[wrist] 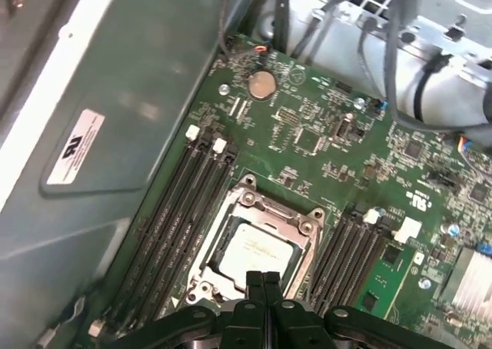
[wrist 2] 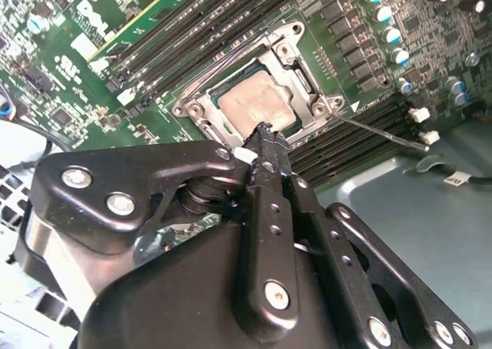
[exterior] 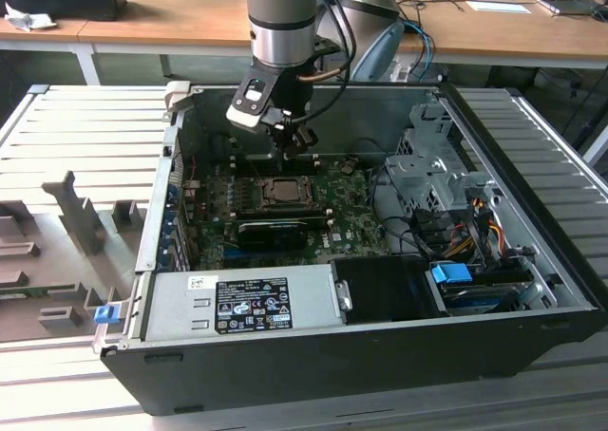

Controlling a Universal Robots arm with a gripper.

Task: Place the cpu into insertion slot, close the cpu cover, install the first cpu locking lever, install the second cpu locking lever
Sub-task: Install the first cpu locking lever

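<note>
When I checked the feeds, the gripper [exterior: 293, 148] hung inside the open computer case [exterior: 380, 365], its two fingers [wrist: 255, 287] clenched flat together with nothing between them. Directly beneath the fingertips, and near them, sat the insertion slot [exterior: 282, 192] on the green motherboard [exterior: 351, 217]. The cpu [wrist: 257, 249] lay flat in that slot with its pale metal face up. The cpu cover [wrist: 273, 203] lay down around it, showing the chip through its window. In the second wrist view the fingertips stood over the near edge of the cover, though I could not tell whether they touched it. A thin metal lever [wrist 2: 384, 132] stuck out from one corner of the socket, pointing away from the gripper across the black memory slots [wrist 2: 361, 145]. More memory slots flanked the socket on the gripper's other side.
</note>
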